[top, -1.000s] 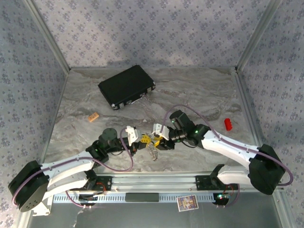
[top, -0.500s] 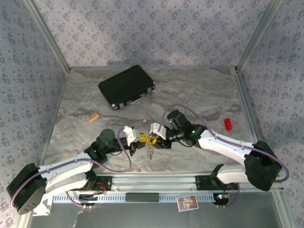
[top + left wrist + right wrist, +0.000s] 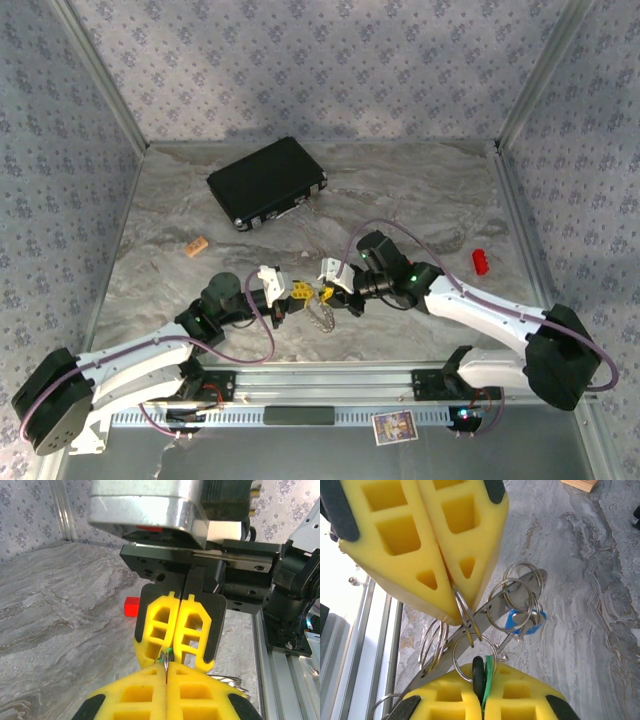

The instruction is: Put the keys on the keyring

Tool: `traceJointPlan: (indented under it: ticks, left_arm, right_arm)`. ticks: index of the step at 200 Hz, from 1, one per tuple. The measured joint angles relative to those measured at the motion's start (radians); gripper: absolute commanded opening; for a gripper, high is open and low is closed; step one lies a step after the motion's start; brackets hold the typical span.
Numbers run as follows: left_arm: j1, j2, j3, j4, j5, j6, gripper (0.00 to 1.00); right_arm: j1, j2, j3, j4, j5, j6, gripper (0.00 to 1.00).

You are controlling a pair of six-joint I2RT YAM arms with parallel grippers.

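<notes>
My two grippers meet tip to tip above the table's front middle. The left gripper (image 3: pixel 297 292) (image 3: pixel 166 672) is shut on a thin wire loop of the keyring (image 3: pixel 321 316) (image 3: pixel 492 612), which hangs below it: a flat grey metal piece carrying several wire loops. The right gripper (image 3: pixel 328 293) (image 3: pixel 484 690) is shut on the green key (image 3: pixel 489 672), whose small ring is linked with the loop held by the left fingers (image 3: pixel 465 535). The green tag (image 3: pixel 169 652) peeks out between the right fingers (image 3: pixel 155 630). The blue key (image 3: pixel 526 625) dangles on another loop.
A black rectangular case (image 3: pixel 267 182) lies at the back left. A small orange block (image 3: pixel 197 246) sits left of centre and a red block (image 3: pixel 480 261) (image 3: pixel 131 606) near the right wall. Metal rails (image 3: pixel 320 380) run along the near edge.
The right gripper's jaws have closed onto the green key. Both grippers have shifted slightly and the hanging keyring has swung a little.
</notes>
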Motion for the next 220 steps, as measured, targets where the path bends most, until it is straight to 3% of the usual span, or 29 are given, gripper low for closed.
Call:
traceJointPlan:
  ticks: [220]
  left_arm:
    - [0.0, 0.0, 0.0, -0.072, 0.001, 0.018, 0.0]
  right_arm:
    - [0.003, 0.054, 0.111, -0.158, 0.016, -0.097, 0.0]
